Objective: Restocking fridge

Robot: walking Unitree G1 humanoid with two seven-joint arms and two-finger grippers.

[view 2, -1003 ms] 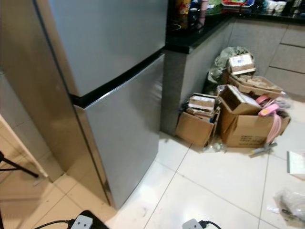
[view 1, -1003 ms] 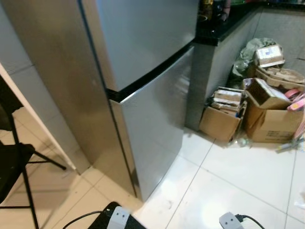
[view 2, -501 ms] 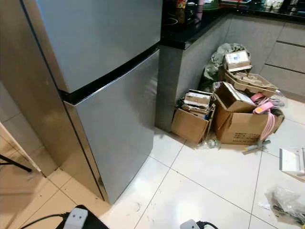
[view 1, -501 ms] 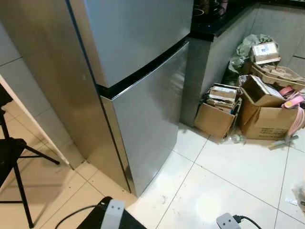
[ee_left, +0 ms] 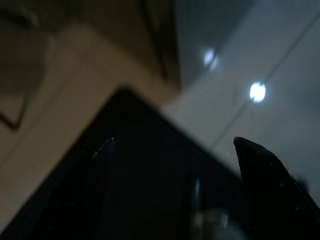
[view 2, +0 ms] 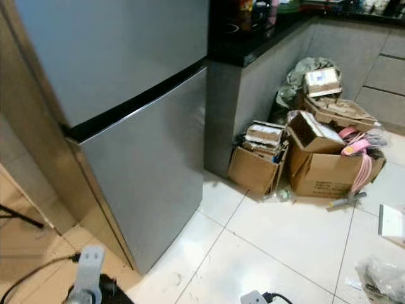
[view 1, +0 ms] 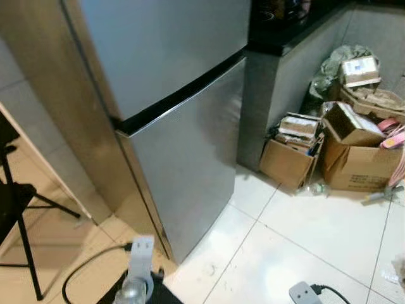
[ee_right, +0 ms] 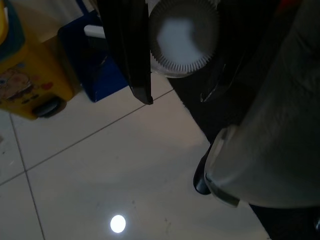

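Left eye view shows the closed steel fridge [view 1: 183, 95], heavy-doored, smooth and handleless, best gripped at the dark seam; whether either pincer is open, I cannot tell.

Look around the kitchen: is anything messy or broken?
Yes. Torn-open boxes sit heaped on the floor against the counter, flaps askew, with a pink strap spilling out and a crumpled bag lying nearby. The fridge looks fine, doors shut.
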